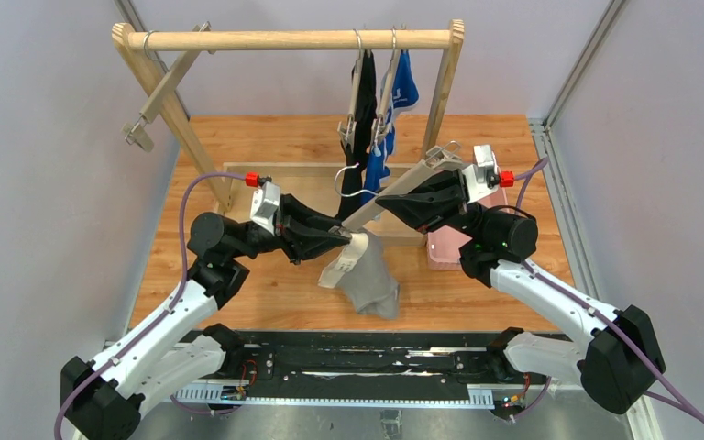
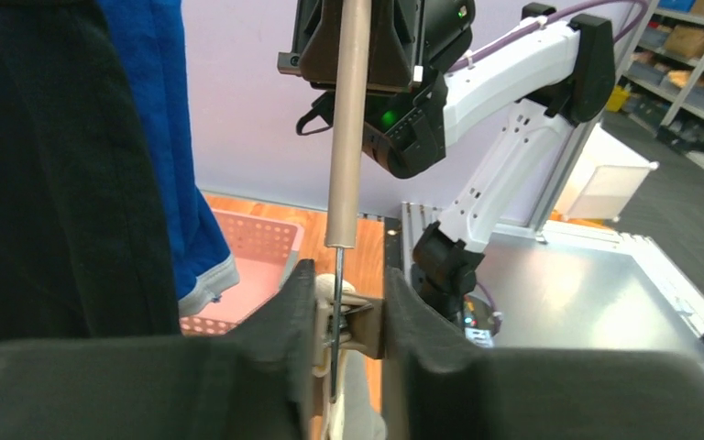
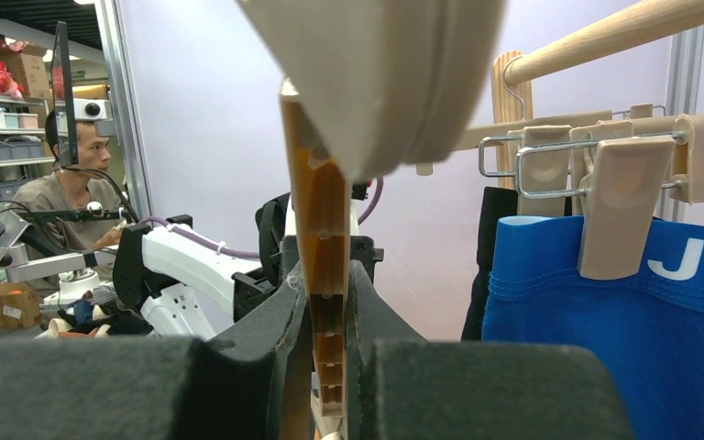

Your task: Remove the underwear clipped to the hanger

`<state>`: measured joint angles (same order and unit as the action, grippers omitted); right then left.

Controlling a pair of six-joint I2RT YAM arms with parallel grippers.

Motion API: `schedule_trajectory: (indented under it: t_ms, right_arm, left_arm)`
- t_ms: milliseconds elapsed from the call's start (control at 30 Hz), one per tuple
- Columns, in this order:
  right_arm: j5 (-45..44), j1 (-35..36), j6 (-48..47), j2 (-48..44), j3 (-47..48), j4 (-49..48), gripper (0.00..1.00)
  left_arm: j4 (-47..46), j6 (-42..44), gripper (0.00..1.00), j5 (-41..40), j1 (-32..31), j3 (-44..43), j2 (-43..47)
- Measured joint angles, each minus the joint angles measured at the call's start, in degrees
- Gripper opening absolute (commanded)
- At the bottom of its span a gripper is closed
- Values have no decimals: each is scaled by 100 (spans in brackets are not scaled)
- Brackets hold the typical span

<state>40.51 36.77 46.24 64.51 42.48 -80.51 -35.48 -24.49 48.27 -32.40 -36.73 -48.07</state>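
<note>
The grey underwear (image 1: 367,280) hangs from the lower end of a beige hanger (image 1: 410,182) held slanted over the table. My left gripper (image 1: 346,240) is shut on that hanger's clip (image 2: 353,316), with grey cloth (image 2: 364,403) showing below the jaws. Higher up the same hanger, my right gripper (image 1: 387,202) is shut on the flat bar (image 3: 323,220). The black underwear (image 1: 364,101) and the blue underwear (image 1: 403,87) with white lettering stay clipped to hangers on the rack rod (image 1: 293,39); both also fill the left wrist view's left side.
The wooden rack (image 1: 160,87) stands at the back of the table. A pink perforated basket (image 1: 445,247) sits under my right arm, right of the grey cloth. Beige clips (image 3: 616,206) pinch the blue waistband. A person sits far off in the right wrist view.
</note>
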Motion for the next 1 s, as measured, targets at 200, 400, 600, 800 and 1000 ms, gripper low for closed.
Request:
schedule_trajectory:
  t_ms: [200,400,600,800,1000]
  right_arm:
    - [7,-2,20,-22,0,26,1]
    - [11,-2,26,-24,0,35,1]
    - [22,-2,48,-13,15,17,1]
    - [17,0,68,20,59,-83,0]
    - [37,9,122,72,105,-116,1]
  left_arm:
    - [-50,11,0,52,7,2,2]
    - [-68,15,19,92,7,-2,0]
    - [-33,22,31,153,7,-81,-61]
    - [9,22,32,203,7,-256,-160]
    - [79,15,42,227,7,-426,-212]
